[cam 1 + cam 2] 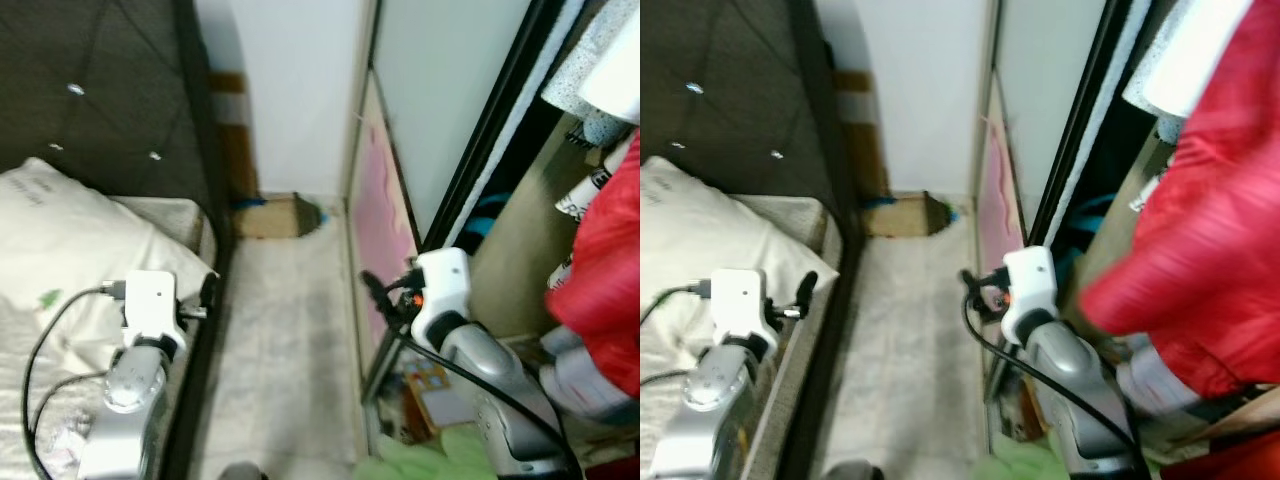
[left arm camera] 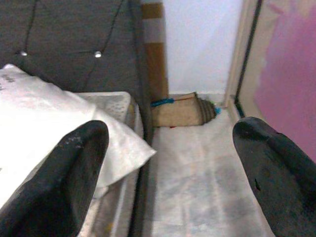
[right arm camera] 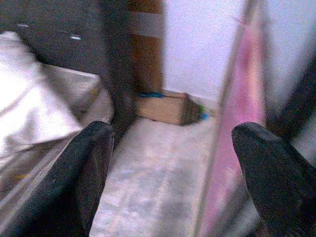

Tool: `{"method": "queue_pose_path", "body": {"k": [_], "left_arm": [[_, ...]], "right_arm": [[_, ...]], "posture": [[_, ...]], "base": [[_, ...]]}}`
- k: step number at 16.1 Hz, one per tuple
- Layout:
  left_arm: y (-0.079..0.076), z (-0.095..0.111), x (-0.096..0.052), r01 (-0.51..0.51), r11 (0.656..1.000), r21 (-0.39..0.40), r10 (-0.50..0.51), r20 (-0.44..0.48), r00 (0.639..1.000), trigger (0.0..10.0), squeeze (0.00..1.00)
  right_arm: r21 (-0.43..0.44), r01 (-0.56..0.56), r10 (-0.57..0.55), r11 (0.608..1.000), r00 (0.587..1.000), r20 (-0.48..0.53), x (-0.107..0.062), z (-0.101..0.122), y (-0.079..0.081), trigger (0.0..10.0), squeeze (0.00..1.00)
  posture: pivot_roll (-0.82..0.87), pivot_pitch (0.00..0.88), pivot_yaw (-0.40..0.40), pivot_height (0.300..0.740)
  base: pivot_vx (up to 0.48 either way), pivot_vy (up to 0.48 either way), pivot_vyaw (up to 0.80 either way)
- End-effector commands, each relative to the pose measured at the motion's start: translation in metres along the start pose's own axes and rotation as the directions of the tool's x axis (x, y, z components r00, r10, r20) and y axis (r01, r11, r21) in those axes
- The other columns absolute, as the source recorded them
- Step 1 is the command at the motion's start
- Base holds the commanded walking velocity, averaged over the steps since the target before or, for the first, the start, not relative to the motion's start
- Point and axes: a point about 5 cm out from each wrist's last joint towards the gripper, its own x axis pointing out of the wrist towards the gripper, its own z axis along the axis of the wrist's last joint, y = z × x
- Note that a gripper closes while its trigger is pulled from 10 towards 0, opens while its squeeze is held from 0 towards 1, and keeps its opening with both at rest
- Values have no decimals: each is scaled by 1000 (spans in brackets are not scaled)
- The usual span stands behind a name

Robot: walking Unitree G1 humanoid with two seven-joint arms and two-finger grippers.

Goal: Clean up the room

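Observation:
I look down a narrow pale floor strip [image 1: 285, 340] between a bed and a wardrobe. My left gripper [image 1: 208, 290] hovers over the bed's edge beside a white pillow [image 1: 70, 230]; in the left wrist view its fingers [image 2: 74, 173] stand wide apart, open, holding nothing. My right gripper [image 1: 375, 290] is close to the wardrobe's sliding door with a pink panel [image 1: 380, 220]; its fingers [image 3: 89, 168] are also spread open and empty. A brown cardboard box [image 1: 270, 216] with a blue strap lies against the far wall.
A dark padded headboard [image 1: 90, 90] rises on the left. A red garment [image 1: 605, 260] hangs in the open wardrobe on the right, above clutter on its floor [image 1: 440, 395]. Something green [image 1: 420, 455] lies at the near edge.

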Motion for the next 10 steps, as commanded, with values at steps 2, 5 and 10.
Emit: {"method": "queue_pose_path", "body": {"k": [2,5,10], "left_arm": [[-6,6,1,13,1000,-13,-12,18,1000,10000,0],[-6,7,2,4,999,-42,-3,13,1000,10000,0],[-2,6,1,-13,998,-59,13,11,1000,10000,0]], "right_arm": [[26,64,-64,998,998,19,1,-3,-9,10000,0],[31,74,-76,997,995,69,4,-2,-11,10000,0],[34,84,-87,996,993,82,6,-5,-12,10000,0]], "posture": [[-17,0,-64,740],[-19,0,-67,740],[-17,0,-68,740]], "base": [[0,0,0],[0,0,138],[0,0,798]]}}
